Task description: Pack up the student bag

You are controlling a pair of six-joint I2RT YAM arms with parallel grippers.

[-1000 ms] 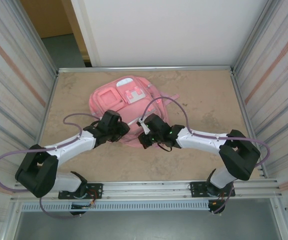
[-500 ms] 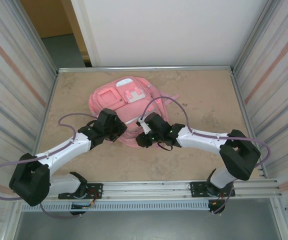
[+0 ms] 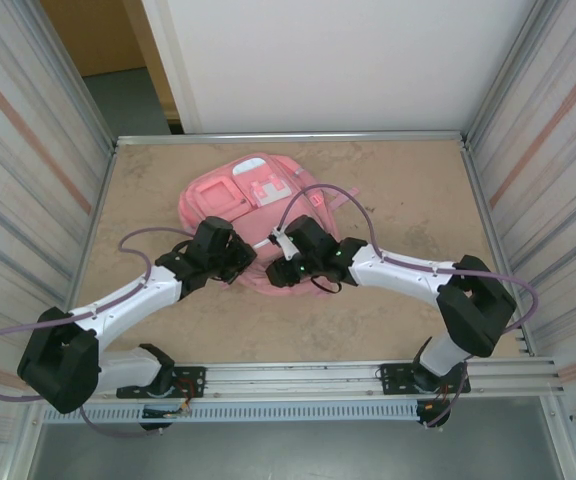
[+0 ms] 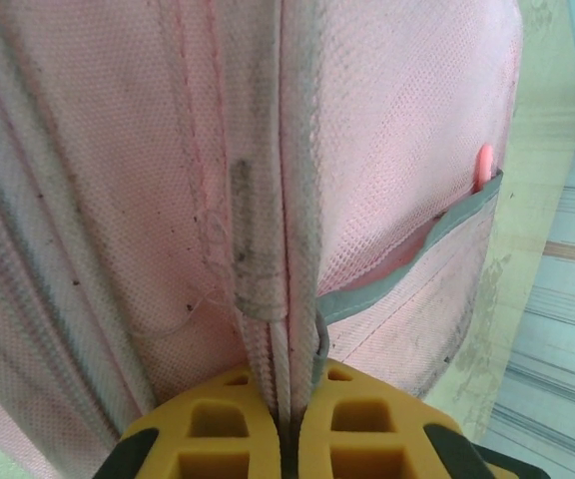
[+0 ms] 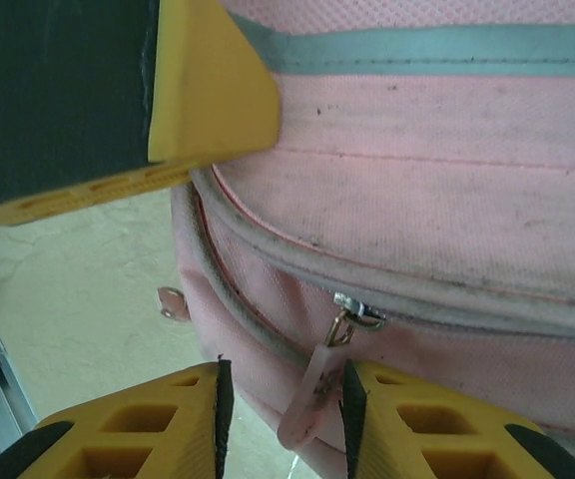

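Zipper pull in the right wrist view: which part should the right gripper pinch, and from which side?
Pinch the pink pull tab at its middle, below the metal slider. It sticks out from the student bag, between the right gripper's open fingers, so closing from both sides along the zipper line likely suffices.

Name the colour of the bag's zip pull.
Pale translucent pink, hanging from a silver clip. The zip pull shows best in the right wrist view.
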